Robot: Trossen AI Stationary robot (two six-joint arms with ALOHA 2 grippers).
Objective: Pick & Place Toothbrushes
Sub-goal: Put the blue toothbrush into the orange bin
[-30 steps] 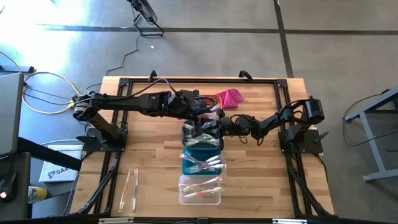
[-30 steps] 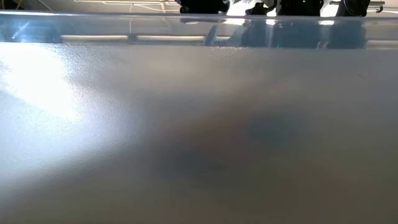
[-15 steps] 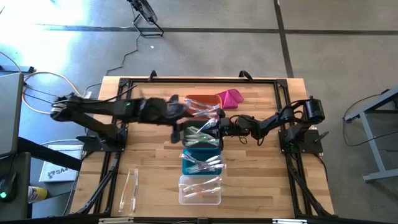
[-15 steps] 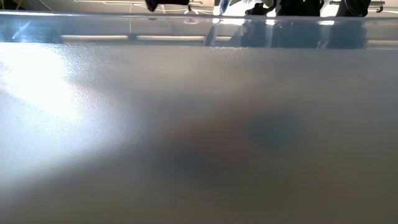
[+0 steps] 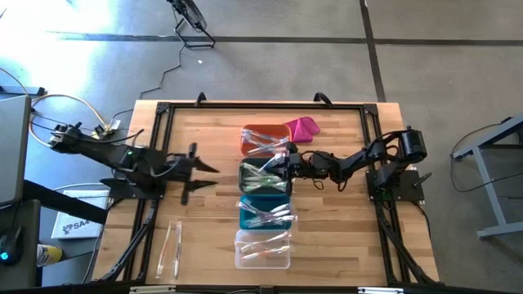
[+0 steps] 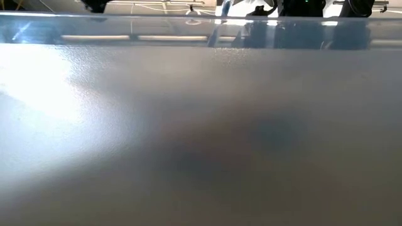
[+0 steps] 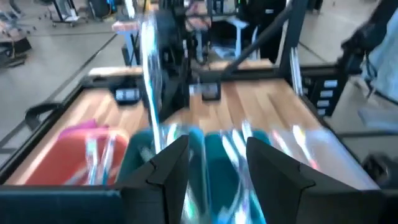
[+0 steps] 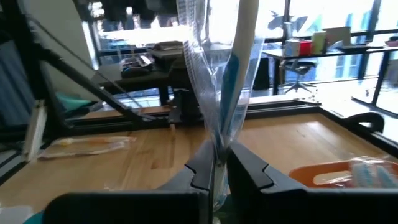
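Counts on the table: four bins, two arms, one cloth lump, many wrapped toothbrushes.

Four bins stand in one row down the middle: an orange bin [image 5: 263, 139] farthest, a grey bin [image 5: 264, 178], a teal bin [image 5: 264, 213], and a clear bin [image 5: 262, 249] nearest. Each holds a few wrapped toothbrushes (too tangled to count exactly). Two more toothbrushes [image 5: 169, 248] lie loose near the left front corner. One toothbrush [image 8: 229, 68] stands pinched in the right gripper [image 8: 217, 167]. One magenta cloth lump [image 5: 301, 128] sits beside the orange bin. Two grippers: the left gripper [image 5: 198, 173], part open, and the right.
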